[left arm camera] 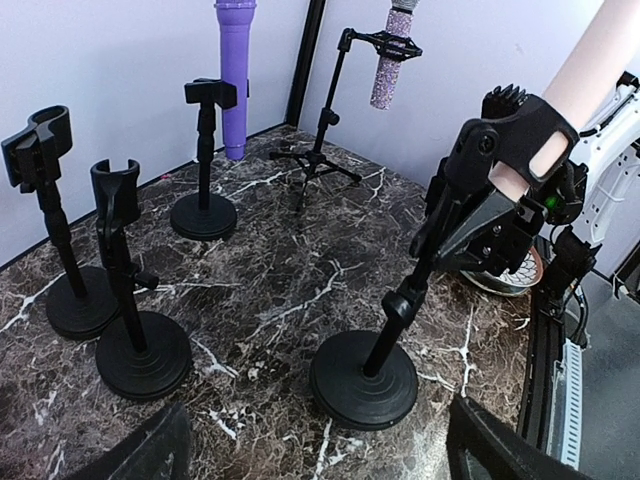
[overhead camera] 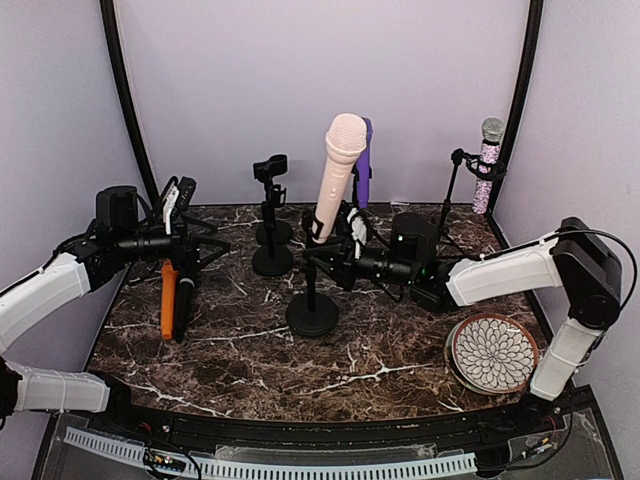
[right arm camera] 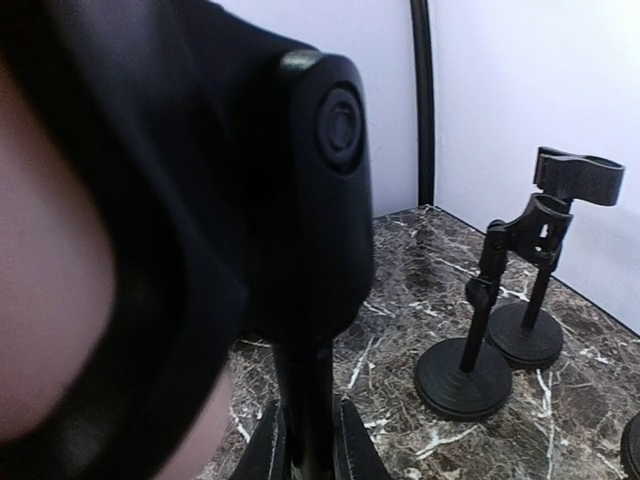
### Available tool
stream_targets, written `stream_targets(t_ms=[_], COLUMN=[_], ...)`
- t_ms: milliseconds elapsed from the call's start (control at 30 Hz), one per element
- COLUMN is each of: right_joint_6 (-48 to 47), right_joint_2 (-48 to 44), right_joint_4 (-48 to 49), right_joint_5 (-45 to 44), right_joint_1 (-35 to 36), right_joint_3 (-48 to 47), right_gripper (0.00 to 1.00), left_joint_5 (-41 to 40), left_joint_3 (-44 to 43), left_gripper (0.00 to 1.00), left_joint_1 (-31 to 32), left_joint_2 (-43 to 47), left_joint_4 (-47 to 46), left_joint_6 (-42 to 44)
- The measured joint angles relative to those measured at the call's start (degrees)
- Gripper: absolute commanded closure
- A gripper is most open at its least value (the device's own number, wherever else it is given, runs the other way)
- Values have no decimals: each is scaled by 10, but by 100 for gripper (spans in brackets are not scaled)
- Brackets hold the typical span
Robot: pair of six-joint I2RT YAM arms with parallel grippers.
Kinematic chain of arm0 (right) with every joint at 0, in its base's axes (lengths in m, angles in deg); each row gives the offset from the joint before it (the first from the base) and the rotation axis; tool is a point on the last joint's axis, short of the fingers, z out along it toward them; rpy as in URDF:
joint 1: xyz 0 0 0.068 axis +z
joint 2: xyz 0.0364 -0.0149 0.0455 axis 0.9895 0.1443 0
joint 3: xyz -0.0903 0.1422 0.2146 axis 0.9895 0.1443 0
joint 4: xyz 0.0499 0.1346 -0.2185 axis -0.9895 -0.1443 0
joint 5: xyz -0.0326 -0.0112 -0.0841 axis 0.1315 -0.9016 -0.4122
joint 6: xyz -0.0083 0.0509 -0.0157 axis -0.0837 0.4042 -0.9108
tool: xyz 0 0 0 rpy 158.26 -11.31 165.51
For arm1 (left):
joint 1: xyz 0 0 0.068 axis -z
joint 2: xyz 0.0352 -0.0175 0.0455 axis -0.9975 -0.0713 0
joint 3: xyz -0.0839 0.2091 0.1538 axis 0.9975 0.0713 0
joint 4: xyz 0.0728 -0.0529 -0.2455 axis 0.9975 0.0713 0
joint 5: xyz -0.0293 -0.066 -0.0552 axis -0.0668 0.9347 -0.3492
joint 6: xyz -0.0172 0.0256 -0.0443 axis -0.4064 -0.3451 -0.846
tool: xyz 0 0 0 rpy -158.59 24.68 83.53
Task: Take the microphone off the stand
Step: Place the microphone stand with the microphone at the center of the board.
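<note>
Nearest you, at 7 o'clock on the marble table (overhead camera: 230,350), your left arm (overhead camera: 45,285) reaches in from the edge. Your left gripper (left arm camera: 318,440) hovers at about 9 o'clock with its jaws spread wide; they hold nothing and touch nothing, and both dark fingers (left arm camera: 150,450) frame the bottom of the left wrist view.

To its right, toward 11 o'clock, two empty clip stands (left arm camera: 125,260) stand upright, apart from each other.

At the centre you have the stand (left arm camera: 365,380) on its round black base. The pink microphone (overhead camera: 338,170) sits in that stand's clip (left arm camera: 520,130), leaning with its head up toward 12 o'clock. It is not yet out of the clip.

Your right gripper (right arm camera: 305,450) comes in from 3 o'clock with its jaws pressed close on the stand's stem, just below the clip; in the right wrist view the fingers hug the stem on both sides. They do not touch the microphone.

Behind the centre, near 12 o'clock, a purple microphone (overhead camera: 365,160) stands upright. At 1 to 2 o'clock a glitter microphone (overhead camera: 488,165) hangs in a tripod stand (overhead camera: 452,200). At 4 o'clock a patterned plate (overhead camera: 493,352) lies at the table's edge, beneath your right arm (overhead camera: 500,275).
</note>
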Motion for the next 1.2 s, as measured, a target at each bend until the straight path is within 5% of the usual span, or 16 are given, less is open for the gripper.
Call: stream_targets(t_ms=[600,867,1100,1200], right_joint_6=[-30,-24,-6,6], right_joint_2=[33,33,20,5], right_joint_4=[-8,11,44,49], right_joint_5=[27,18,-10,-31], right_joint_1=[54,63,66,67], right_joint_3=[16,25,64,90], right_gripper=[96,51,25,21], left_joint_5=[26,26,26,26], left_joint_3=[2,3,3,3], left_gripper=[10,10,10,10], left_joint_1=[43,60,74,80], left_joint_2=[-13,-13,-13,-13], left_joint_4=[-9,-9,-8,-8], left_joint_6=[25,36,42,44])
